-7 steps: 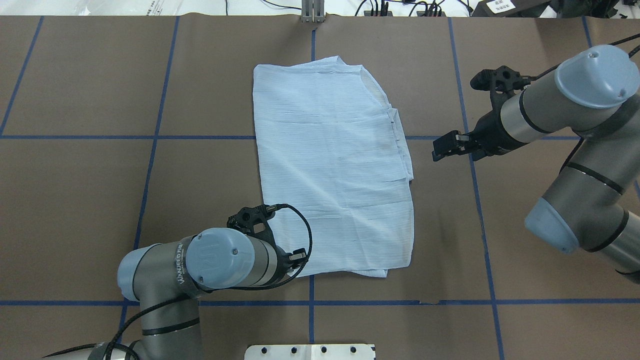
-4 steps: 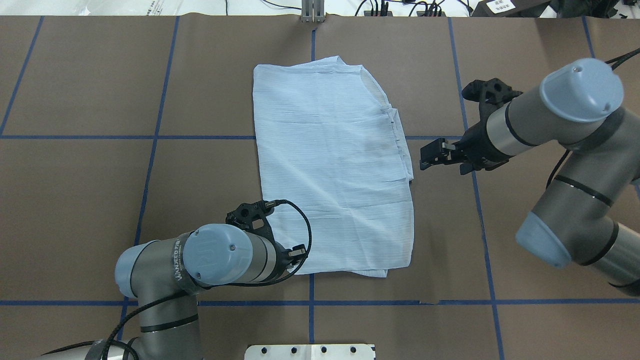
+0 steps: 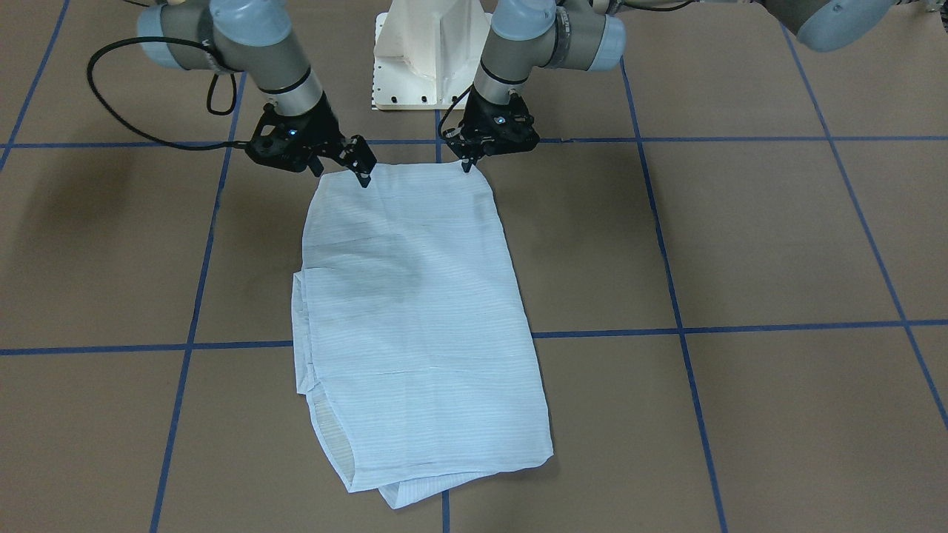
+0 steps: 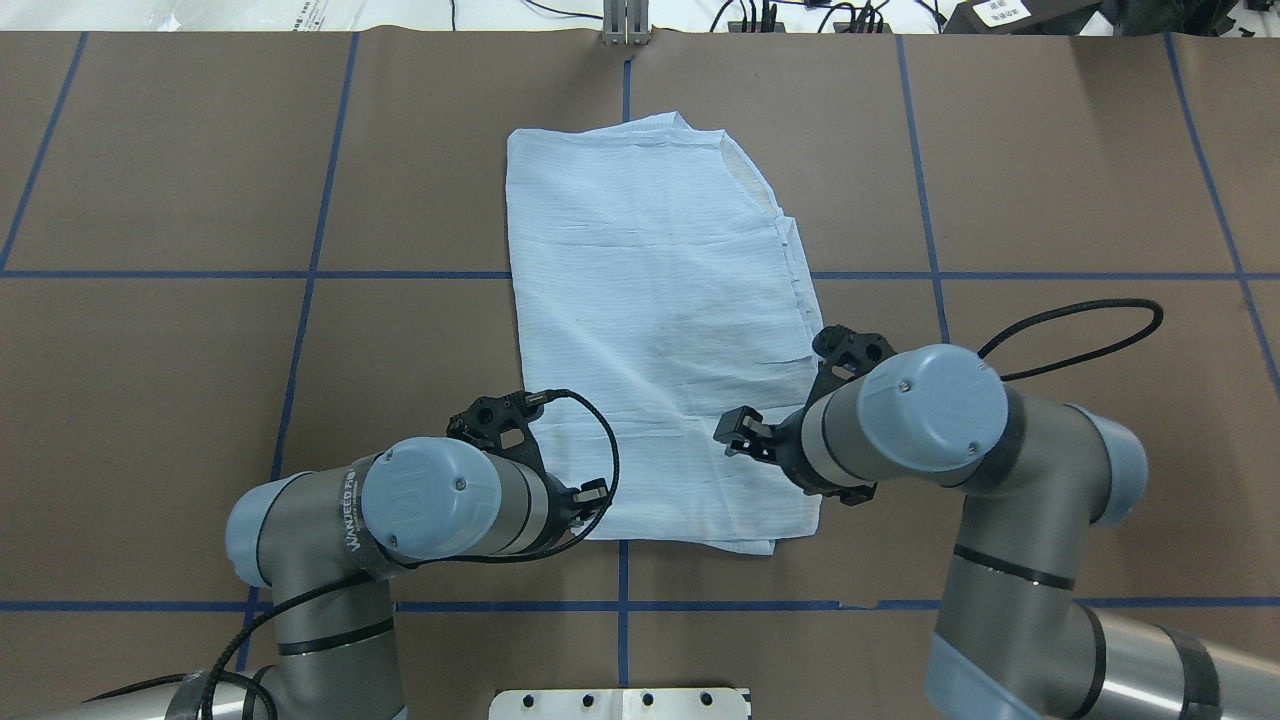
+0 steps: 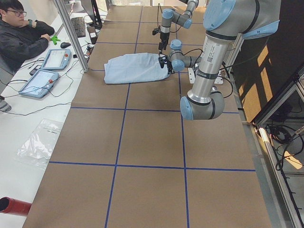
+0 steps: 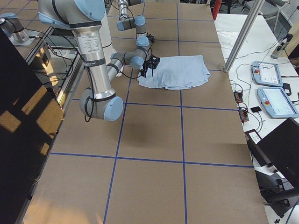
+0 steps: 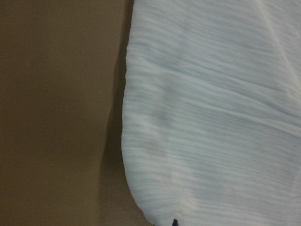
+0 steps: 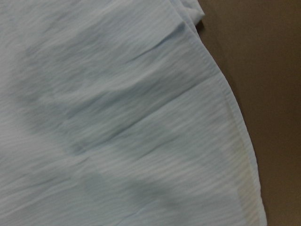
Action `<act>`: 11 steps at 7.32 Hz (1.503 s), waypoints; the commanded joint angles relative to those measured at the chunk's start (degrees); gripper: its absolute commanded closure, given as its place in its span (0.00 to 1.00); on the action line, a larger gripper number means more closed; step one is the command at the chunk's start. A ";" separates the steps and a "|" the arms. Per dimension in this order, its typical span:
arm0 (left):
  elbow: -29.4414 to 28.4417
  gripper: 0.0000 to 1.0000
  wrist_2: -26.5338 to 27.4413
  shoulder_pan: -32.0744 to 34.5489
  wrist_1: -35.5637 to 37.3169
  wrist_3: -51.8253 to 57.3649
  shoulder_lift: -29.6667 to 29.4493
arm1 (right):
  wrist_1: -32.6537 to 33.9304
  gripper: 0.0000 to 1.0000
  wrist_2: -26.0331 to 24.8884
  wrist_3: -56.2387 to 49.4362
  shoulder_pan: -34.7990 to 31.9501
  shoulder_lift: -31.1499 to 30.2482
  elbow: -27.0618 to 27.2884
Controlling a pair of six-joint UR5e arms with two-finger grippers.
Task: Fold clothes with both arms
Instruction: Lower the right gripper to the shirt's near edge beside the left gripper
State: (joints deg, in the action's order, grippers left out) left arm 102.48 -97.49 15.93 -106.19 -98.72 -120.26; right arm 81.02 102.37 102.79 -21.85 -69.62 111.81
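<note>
The light blue striped shirt [image 4: 660, 330] lies folded into a long rectangle on the brown table, also seen in the front view [image 3: 415, 318]. My left gripper [image 3: 466, 166] is down at the shirt's near left corner and looks shut on it. In the overhead view it is mostly hidden under its own wrist [image 4: 585, 505]. The left wrist view shows that rounded corner [image 7: 211, 117] with a dark fingertip at its bottom edge. My right gripper [image 4: 735, 432] hangs open just above the shirt's near right part [image 3: 364, 176]. The right wrist view shows only cloth [image 8: 117, 117], its hemmed edge and the brown table.
The white pedestal base [image 3: 429, 59] stands just behind the shirt's near edge. Blue tape lines cross the brown table [image 4: 300, 350]. A metal post [image 4: 625, 25] stands at the far edge. An operator [image 5: 19, 33] sits beyond the far side with tablets.
My right arm has swung from beside the shirt's right edge back toward the robot, and its gripper is now over the shirt's near right part. The left arm barely shifted.
</note>
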 commanded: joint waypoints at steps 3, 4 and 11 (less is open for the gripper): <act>0.00 1.00 -0.07 -0.02 -0.07 -0.07 -0.06 | 4.94 0.00 -5.43 5.32 6.12 1.85 -2.73; 0.08 1.00 -0.07 -0.02 -0.07 -0.07 -0.06 | 5.03 0.00 -5.43 5.32 6.03 1.68 -2.82; 0.08 1.00 -0.07 -0.11 -0.07 0.02 -0.50 | 4.68 0.00 -5.43 5.23 6.29 2.12 -5.81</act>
State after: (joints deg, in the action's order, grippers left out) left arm 102.57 -97.56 15.82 -106.26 -98.77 -120.72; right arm 85.66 96.94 108.02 -15.69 -67.53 106.59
